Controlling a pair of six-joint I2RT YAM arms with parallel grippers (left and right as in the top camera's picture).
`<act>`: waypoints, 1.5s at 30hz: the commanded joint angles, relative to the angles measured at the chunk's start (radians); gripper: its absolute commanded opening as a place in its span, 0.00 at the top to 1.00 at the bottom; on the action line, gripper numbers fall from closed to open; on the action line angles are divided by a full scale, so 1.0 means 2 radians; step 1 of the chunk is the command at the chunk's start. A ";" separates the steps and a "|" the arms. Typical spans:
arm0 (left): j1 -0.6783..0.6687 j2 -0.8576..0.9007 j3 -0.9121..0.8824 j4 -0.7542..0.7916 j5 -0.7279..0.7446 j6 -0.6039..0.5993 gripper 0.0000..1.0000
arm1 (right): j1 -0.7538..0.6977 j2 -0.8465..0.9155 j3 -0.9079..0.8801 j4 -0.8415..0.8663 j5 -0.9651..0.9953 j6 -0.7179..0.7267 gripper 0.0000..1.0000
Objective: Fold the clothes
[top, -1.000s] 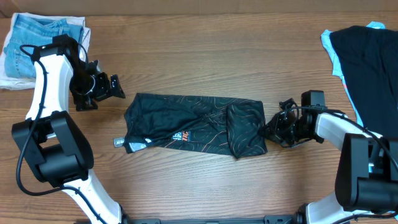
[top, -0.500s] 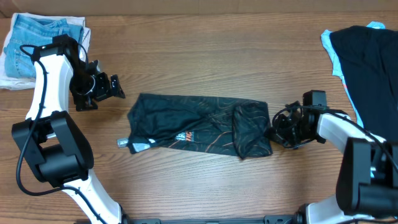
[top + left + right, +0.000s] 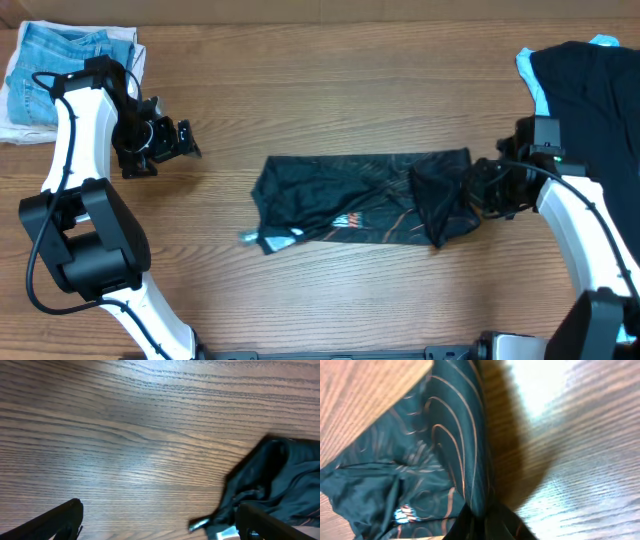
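R pincer point(image 3: 478, 192) is clenched on the right end of the black shirt point(image 3: 360, 195). In the R wrist view the fabric gathers into a ridge that runs straight into the closed pincer point(image 3: 485, 522), w/ thin orange contour lines across the shirt point(image 3: 445, 455). L pincer point(image 3: 172, 140) is released, jaws spread wide & holding nothing. It sits off the shirt's left end, a bit toward the far side, well apart from it. In the L wrist view its fingers point(image 3: 55, 522) frame bare wood, w/ the shirt's point(image 3: 280, 475) left corner near the other finger.

The shirt lies on the worktop point(image 3: 330, 90) as a long narrow band running left to right. Its right part is doubled over in a darker flap, & a small white/orange logo shows near the middle of its front edge. Light-blue jeans point(image 3: 55, 60) lie folded far left of the shirt, beyond the L pincer. A dark garment point(image 3: 590, 110) over a light-blue piece lies right of the shirt, past the R pincer.
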 commanded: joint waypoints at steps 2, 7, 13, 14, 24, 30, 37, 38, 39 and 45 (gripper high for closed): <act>-0.001 0.002 0.007 -0.002 0.010 -0.007 0.00 | 0.035 -0.009 0.013 -0.001 0.028 0.010 0.96; -0.001 0.002 0.007 -0.003 0.010 -0.007 0.00 | 0.090 -0.008 0.013 0.012 0.066 0.038 0.96; -0.001 0.002 0.007 -0.006 0.010 -0.007 0.00 | 0.151 0.001 0.013 0.037 0.081 0.070 0.96; -0.001 0.002 0.007 -0.006 0.010 -0.007 0.00 | 0.159 0.003 0.013 0.040 0.086 0.070 0.96; -0.001 0.002 0.007 -0.007 0.010 -0.007 0.00 | 0.245 0.046 0.011 0.074 0.095 0.098 0.96; -0.001 0.002 0.007 -0.007 0.010 -0.007 0.00 | 0.296 0.076 0.010 0.102 0.069 0.124 0.95; -0.001 0.002 0.007 -0.007 0.010 -0.007 0.00 | 0.298 0.068 0.078 0.021 0.105 0.134 0.77; -0.001 0.002 0.007 -0.007 0.010 -0.007 0.00 | 0.292 0.066 0.103 -0.011 0.123 0.134 0.73; -0.001 0.002 0.007 -0.007 0.010 -0.007 0.00 | 0.287 0.065 0.123 -0.036 0.136 0.134 0.64; -0.001 0.002 0.007 -0.007 0.010 -0.007 0.00 | 0.248 0.064 0.201 -0.127 0.156 0.111 0.24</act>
